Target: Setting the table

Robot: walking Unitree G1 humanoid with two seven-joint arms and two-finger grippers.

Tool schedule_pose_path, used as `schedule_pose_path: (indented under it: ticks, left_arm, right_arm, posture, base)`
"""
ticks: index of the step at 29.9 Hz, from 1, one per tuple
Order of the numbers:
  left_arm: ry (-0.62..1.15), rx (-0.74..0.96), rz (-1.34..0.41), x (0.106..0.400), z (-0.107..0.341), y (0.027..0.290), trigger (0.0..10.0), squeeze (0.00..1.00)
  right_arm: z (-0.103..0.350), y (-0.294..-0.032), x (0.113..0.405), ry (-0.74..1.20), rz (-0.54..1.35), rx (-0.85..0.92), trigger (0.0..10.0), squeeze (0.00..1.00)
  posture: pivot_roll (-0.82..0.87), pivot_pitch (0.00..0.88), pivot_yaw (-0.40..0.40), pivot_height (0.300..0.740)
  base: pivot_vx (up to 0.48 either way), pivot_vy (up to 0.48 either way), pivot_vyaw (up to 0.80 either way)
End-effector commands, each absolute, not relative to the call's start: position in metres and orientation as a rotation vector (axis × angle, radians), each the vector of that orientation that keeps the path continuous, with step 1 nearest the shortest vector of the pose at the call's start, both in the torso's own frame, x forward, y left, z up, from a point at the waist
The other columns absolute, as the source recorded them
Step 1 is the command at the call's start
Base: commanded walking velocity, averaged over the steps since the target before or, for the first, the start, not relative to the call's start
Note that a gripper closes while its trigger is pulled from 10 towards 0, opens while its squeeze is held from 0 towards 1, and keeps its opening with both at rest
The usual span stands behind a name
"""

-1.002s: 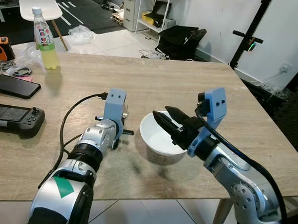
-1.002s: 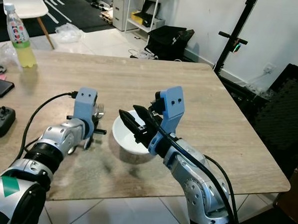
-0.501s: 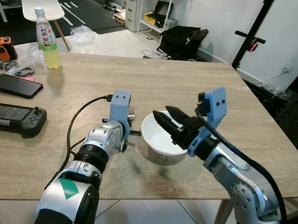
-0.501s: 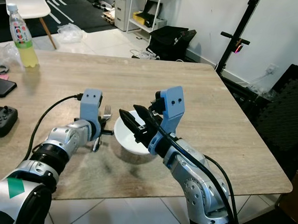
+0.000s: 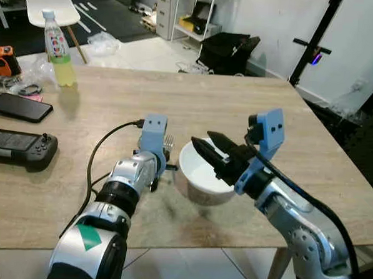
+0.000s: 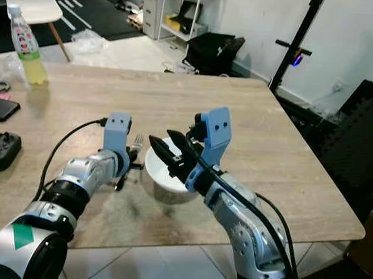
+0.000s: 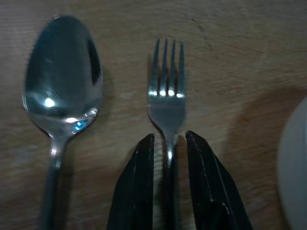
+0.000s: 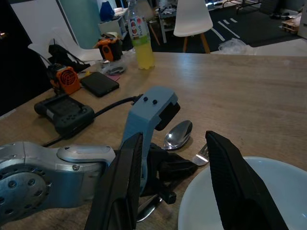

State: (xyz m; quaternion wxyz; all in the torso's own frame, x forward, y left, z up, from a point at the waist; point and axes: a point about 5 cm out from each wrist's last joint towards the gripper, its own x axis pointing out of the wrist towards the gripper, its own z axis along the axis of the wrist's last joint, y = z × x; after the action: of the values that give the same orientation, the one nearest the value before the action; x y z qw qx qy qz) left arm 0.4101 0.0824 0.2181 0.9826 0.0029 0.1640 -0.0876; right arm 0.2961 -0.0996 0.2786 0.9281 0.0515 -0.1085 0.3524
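Left gripper (image 7: pixel 168 143): fingers drawn narrow on either side of the fork (image 7: pixel 166 98) handle, low on the table (image 5: pixel 238 98); actual contact with the handle is hard to make out.
Fork: lies flat, tines toward 12 o'clock, just beside the white bowl (image 5: pixel 203 178) at its 9 o'clock.
Spoon (image 7: pixel 61 91): parallel to the fork, close on its far side from the bowl; handle cut off in the left wrist view.
Right gripper (image 5: pixel 212 152): fingers partly open, hovering over the bowl's rim.
Open room: bare tabletop from 12 to 3 o'clock of the bowl; near table edge close at 6.
Clutter: bottle (image 5: pixel 58 48), phone (image 5: pixel 19 107), controller (image 5: pixel 18 148), well apart around 10 o'clock.
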Motion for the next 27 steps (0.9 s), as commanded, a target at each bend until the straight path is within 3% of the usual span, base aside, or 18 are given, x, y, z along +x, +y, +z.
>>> schedule_pose_path:
  ticks: [1,5,11,22,27]
  left_arm:
    - [0.367,0.046,-0.142,0.408,0.207,0.089,10.0,0.0]
    - [0.267,0.139,-0.097,0.403,0.23,0.108,10.0,0.0]
    - [0.268,0.161,-0.057,0.396,0.228,0.126,10.0,0.0]
    - [0.298,0.116,-0.055,0.395,0.22,0.131,10.0,0.0]
    - [0.262,0.182,-0.09,0.397,0.228,0.129,10.0,0.0]
  right_arm:
    - [0.278,-0.097,0.294,-0.225,0.739,0.115,10.0,0.0]
    - [0.277,-0.099,0.294,-0.227,0.732,0.114,10.0,0.0]
    - [0.276,-0.1,0.294,-0.225,0.729,0.118,10.0,0.0]
    - [0.278,-0.097,0.296,-0.228,0.745,0.119,10.0,0.0]
    - [0.278,-0.098,0.295,-0.227,0.74,0.117,10.0,0.0]
  posture:
    - [0.16,0.161,0.006,0.74]
    - [0.17,0.167,0.013,0.74]
    - [0.18,0.169,0.015,0.74]
    - [0.18,0.173,-0.004,0.74]
    - [0.17,0.176,0.001,0.74]
  base:
    - [0.0,0.0,0.0]
    - [0.0,0.0,0.0]
    - [0.0,0.0,0.0]
    - [0.0,0.0,0.0]
    - [0.0,0.0,0.0]
